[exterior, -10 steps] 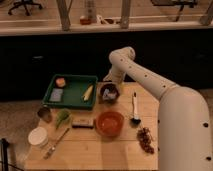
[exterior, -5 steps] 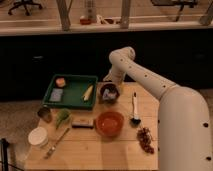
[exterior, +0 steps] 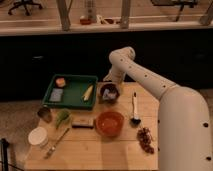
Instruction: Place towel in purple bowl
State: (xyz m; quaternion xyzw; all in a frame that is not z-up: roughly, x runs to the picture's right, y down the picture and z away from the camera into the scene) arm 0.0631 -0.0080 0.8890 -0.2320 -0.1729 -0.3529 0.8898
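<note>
The purple bowl [exterior: 109,93] stands on the wooden table [exterior: 90,150], right of the green tray. A grey crumpled towel [exterior: 110,93] lies inside it. My gripper [exterior: 108,80] is at the end of the white arm [exterior: 145,80], just above the bowl's far rim, over the towel. The arm's wrist hides the fingers.
A green tray [exterior: 74,91] holds an orange piece, a grey sponge and a banana. An orange bowl [exterior: 109,123], a black ladle [exterior: 134,107], grapes [exterior: 145,139], a white cup [exterior: 38,136], a fork [exterior: 56,143] and a green item [exterior: 62,117] lie on the table.
</note>
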